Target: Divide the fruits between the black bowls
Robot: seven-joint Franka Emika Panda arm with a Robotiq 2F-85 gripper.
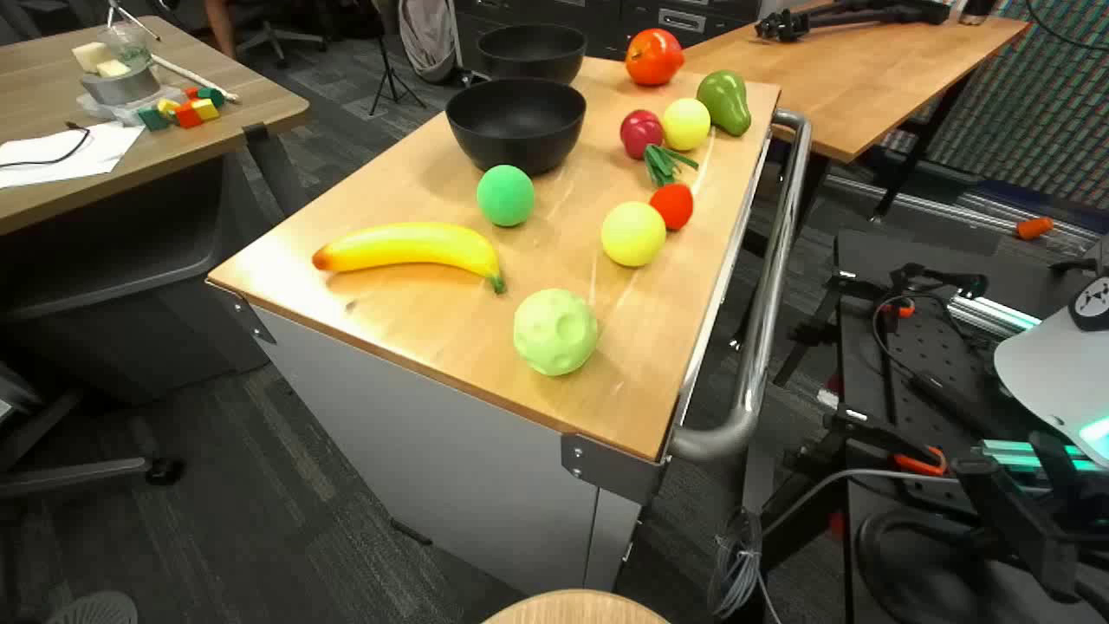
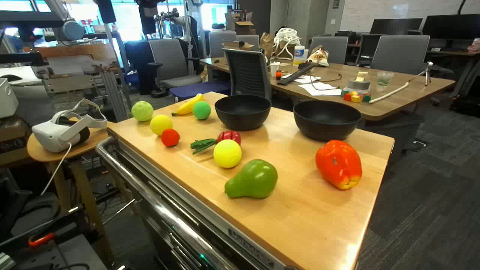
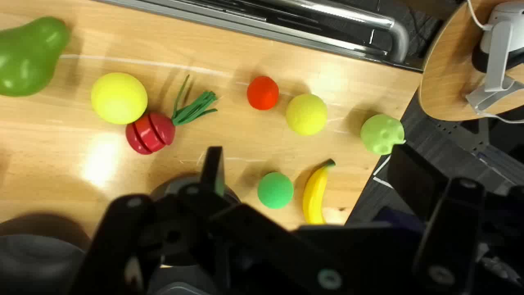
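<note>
Black bowls (image 2: 243, 118), 2 of them, showed no fruit inside. All 9 fruits (image 2: 251, 180), from the banana (image 1: 403, 245) to the orange-red piece (image 2: 339, 165), lay loose on the counter (image 2: 300, 225). The claw (image 3: 309, 164) stood spread and unladen, so seemingly all the dividing remained.

In an exterior view, bright windows (image 2: 219, 15) glow behind gray office chairs (image 2: 168, 58) and a whiteboard (image 2: 375, 11) hangs beyond a wood-topped table (image 2: 412, 91); the carpeted floor (image 2: 431, 195) is streaked dark gray.

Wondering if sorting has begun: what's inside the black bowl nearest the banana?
Only dark, bare inner wall shows inside that black bowl. The near rim hides at least part of its bottom.
</note>
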